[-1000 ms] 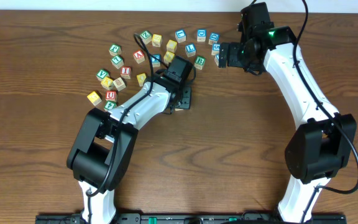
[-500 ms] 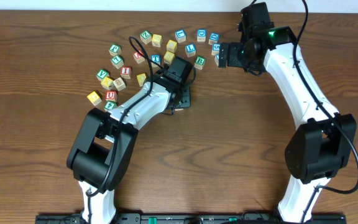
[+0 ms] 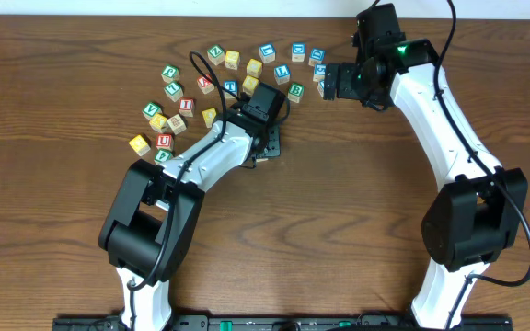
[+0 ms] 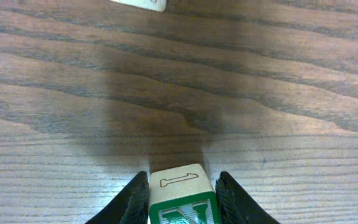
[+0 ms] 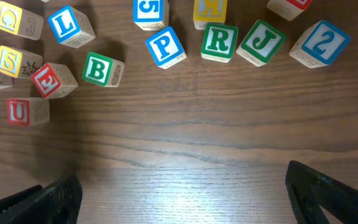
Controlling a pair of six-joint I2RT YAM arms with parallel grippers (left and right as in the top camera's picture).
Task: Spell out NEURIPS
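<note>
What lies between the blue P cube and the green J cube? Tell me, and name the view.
The green R cube lies between the blue P cube and the green J cube; the right wrist view shows it.

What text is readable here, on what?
green-bordered wooden "N" cube, gripped; "1" on top
blue-bordered "P" cube
green-bordered "R" cube
green-bordered "J" cube
green-bordered "B" cube
blue-bordered "L" cube
blue-bordered "2" cube
red-bordered "E" cube
red-bordered "U" cube
yellow "S" cube
Edge-cropped: blue "5" cube, yellow "K" cube. Some overhead-view letters: unreadable.
</note>
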